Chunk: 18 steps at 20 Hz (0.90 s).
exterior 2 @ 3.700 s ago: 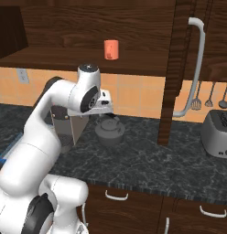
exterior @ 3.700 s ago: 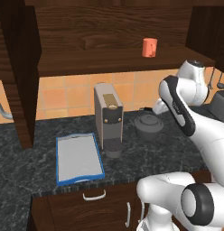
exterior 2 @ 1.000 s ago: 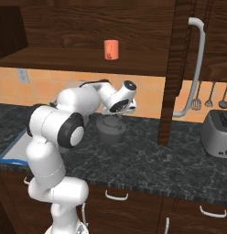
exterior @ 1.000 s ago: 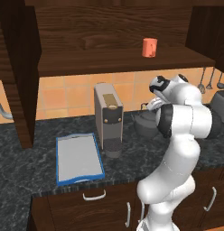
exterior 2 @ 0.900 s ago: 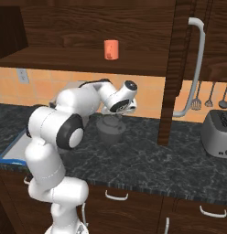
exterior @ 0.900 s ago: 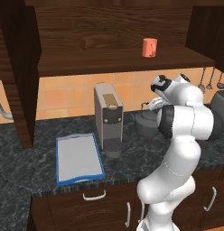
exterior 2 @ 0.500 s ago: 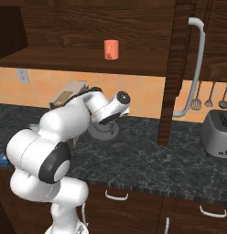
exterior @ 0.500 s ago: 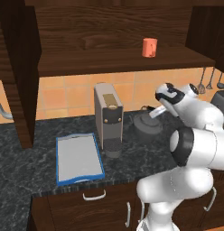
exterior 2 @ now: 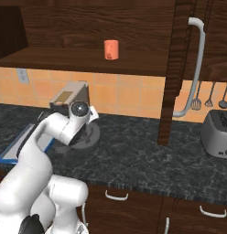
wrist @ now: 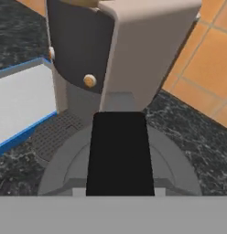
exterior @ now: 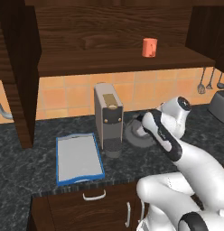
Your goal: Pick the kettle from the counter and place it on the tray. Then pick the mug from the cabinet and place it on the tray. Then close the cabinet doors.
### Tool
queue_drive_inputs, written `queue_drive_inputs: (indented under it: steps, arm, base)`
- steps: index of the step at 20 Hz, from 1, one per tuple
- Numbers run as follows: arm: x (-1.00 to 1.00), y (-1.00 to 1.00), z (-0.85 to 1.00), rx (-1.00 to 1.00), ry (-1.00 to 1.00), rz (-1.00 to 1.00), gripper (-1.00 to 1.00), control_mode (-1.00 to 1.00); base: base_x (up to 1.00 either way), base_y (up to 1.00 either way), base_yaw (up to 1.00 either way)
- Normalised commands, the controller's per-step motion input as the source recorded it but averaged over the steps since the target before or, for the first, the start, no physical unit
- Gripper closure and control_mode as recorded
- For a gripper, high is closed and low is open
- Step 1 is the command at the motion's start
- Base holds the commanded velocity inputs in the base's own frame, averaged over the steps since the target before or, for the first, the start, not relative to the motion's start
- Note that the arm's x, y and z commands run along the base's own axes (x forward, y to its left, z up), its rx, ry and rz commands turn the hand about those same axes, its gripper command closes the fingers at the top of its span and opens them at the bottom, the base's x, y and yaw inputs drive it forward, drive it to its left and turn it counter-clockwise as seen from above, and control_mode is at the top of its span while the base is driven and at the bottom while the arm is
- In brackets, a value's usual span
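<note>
1. Hand view looks straight down my own black gripper fingers, with the kettle's (wrist: 119, 157) grey dome spreading on both sides below them; the hand sits right over the kettle, and the fingers are visible, but I cannot tell whether it is clenched on the handle or merely around it.
2. To do this step well, I judge the hand should stay centred along the handle and lift straight up, since the coffee machine (wrist: 120, 50) stands just beside the kettle, between it and the tray (wrist: 21, 103).
3. Left base view shows what the hand view lacks: the whole tray (exterior: 78, 159) lying bare on the surface (exterior: 23, 173), and the mug (exterior: 149, 47) on the cabinet (exterior: 109, 61) shelf.
4. Right base view adds the open cabinet door (exterior 2: 179, 68), with the kettle (exterior 2: 88, 135) partly hidden behind the wrist.
</note>
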Motion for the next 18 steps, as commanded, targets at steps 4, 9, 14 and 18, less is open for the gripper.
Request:
queue_drive_inputs:
  steps: [4, 9, 14, 18]
  arm:
    - [-0.76, 0.76, 0.61, -0.2, 0.03, 0.17, 1.0, -1.0]
    - [-0.91, 0.59, 0.64, -0.19, 0.0, 0.21, 1.0, -1.0]
    - [-0.94, 0.37, 0.77, -0.12, 0.0, 0.2, 1.0, -1.0]
    - [-0.39, 0.35, 0.32, -0.01, 0.02, 0.06, 1.0, -1.0]
  base:
    - [0.0, 0.0, 0.0]
    - [0.0, 0.0, 0.0]
    - [0.0, 0.0, 0.0]
    - [0.0, 0.0, 0.0]
